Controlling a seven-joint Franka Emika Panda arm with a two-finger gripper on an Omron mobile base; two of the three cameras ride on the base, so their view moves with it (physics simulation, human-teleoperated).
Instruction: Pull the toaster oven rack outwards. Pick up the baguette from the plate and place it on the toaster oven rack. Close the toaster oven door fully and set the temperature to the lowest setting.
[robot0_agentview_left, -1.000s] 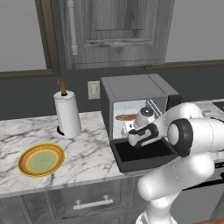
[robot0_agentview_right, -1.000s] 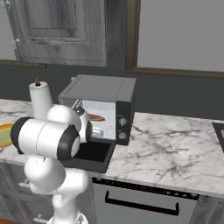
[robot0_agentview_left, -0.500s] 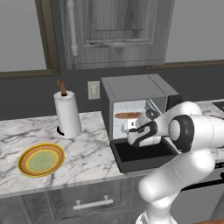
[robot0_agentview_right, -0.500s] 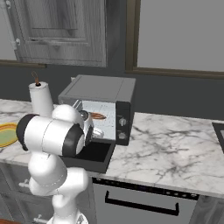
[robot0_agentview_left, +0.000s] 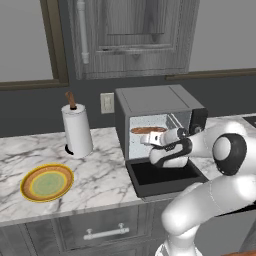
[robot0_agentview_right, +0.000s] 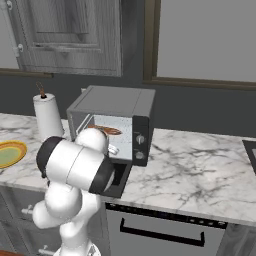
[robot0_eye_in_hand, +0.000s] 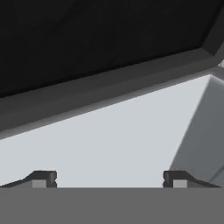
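Baguette (robot0_agentview_left: 148, 130), a light, stiff-crusted loaf, lies on the toaster oven rack (robot0_agentview_right: 102, 131) beyond the released, wide-spread pincer (robot0_eye_in_hand: 109, 180), while the toaster oven door (robot0_agentview_left: 165, 176) hangs open just below it, rigid and hinged, best pushed up at its free front edge.

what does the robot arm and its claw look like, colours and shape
The arm is glossy white with rounded, bulbous segments and dark grey to black bands at the joints. No cables or markings show. The claw ends in two small dark grey fingertips with lighter grey pads.
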